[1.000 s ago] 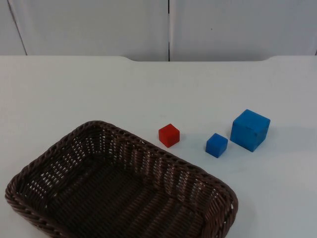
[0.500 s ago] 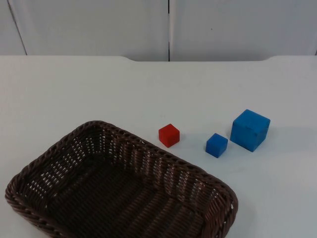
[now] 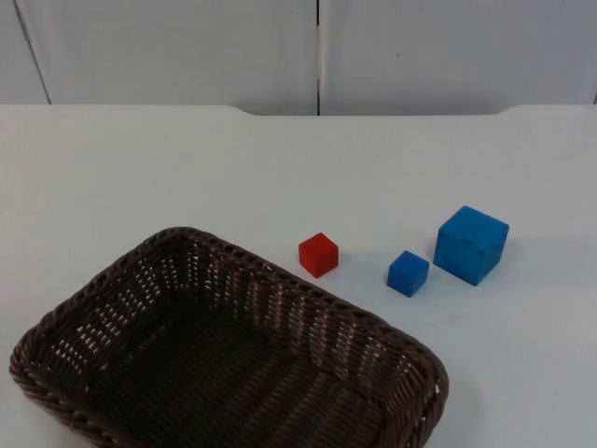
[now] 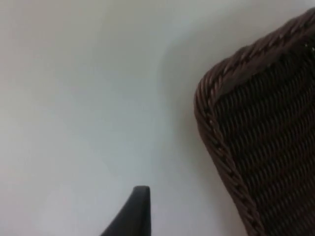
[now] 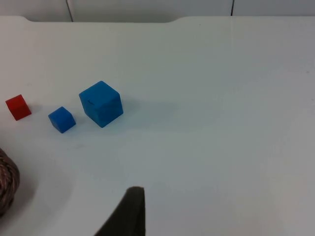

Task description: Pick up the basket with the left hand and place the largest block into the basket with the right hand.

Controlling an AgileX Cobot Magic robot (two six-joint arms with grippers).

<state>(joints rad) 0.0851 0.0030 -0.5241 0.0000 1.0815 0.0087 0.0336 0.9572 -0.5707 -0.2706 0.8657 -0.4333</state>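
A dark brown wicker basket (image 3: 308, 291) stands at the table's front left. The largest block, a big blue cube (image 3: 470, 245), rests on the table to the right of it. My left gripper (image 4: 140, 196) hovers over bare table just beside a corner of the basket (image 4: 211, 128), apart from the rim. My right gripper (image 5: 135, 196) hangs above bare table at some distance from the big blue cube (image 5: 101, 103), and nothing is seen in it.
A small blue cube (image 3: 408, 273) lies close to the big one on its left, and a small red cube (image 3: 318, 255) sits near the basket's far rim. The grey partition wall (image 3: 317, 56) closes the table at the back.
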